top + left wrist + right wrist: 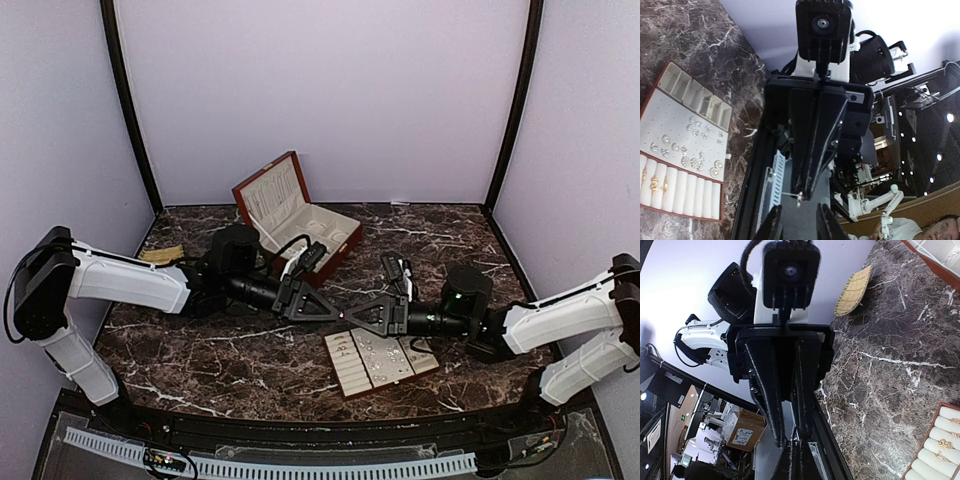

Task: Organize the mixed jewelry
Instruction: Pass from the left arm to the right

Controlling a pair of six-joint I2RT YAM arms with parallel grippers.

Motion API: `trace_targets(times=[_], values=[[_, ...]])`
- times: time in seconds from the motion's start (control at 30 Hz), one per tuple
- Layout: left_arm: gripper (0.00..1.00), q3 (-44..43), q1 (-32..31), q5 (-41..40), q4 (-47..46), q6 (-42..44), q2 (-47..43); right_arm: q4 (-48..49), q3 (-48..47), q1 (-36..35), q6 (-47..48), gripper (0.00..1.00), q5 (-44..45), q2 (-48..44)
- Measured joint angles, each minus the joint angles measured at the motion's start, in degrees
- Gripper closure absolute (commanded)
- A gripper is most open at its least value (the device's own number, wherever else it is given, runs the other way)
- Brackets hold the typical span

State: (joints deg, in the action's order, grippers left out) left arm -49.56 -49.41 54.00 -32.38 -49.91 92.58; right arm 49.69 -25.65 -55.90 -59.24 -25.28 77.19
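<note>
My two grippers meet tip to tip in the air above the table's middle. My right gripper is shut on a tiny silvery earring-like piece with a thin pin; the gripper also shows in its own wrist view. My left gripper is open, its fingers on either side just short of the piece and apart from it; in the top view it faces the right gripper. More small jewelry lies in the cream slotted tray.
The tray lies near the front, under the right gripper, with gold rings in its rolls. An open red-brown wooden box stands at the back centre. A small woven dish lies at the left.
</note>
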Motion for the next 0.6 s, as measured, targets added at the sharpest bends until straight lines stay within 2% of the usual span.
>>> trace_targets(times=[0.07, 0.2, 0.33, 0.5, 0.6], values=[[0.56, -0.1, 0.0, -1.3, 2.8, 2.1, -0.5, -0.4, 0.9, 0.0, -0.9, 1.0, 1.4, -0.9], [0.49, -0.2, 0.9, -4.0, 8.5, 5.7, -2.0, -1.9, 3.4, 0.0, -2.7, 1.0, 4.7, -3.3], [0.48, -1.6, 2.5, -6.8, 15.3, 11.3, -3.1, -4.2, 6.3, 0.0, -5.6, 1.0, 8.6, -5.1], [0.48, -8.4, 2.9, -12.1, 26.9, 22.4, -3.1, -5.6, 11.4, 0.0, -10.9, 1.0, 13.4, -6.6], [0.48, -10.9, 2.9, -14.1, 30.8, 27.5, -2.4, -6.0, 14.6, 0.0, -14.7, 1.0, 16.0, -7.9]])
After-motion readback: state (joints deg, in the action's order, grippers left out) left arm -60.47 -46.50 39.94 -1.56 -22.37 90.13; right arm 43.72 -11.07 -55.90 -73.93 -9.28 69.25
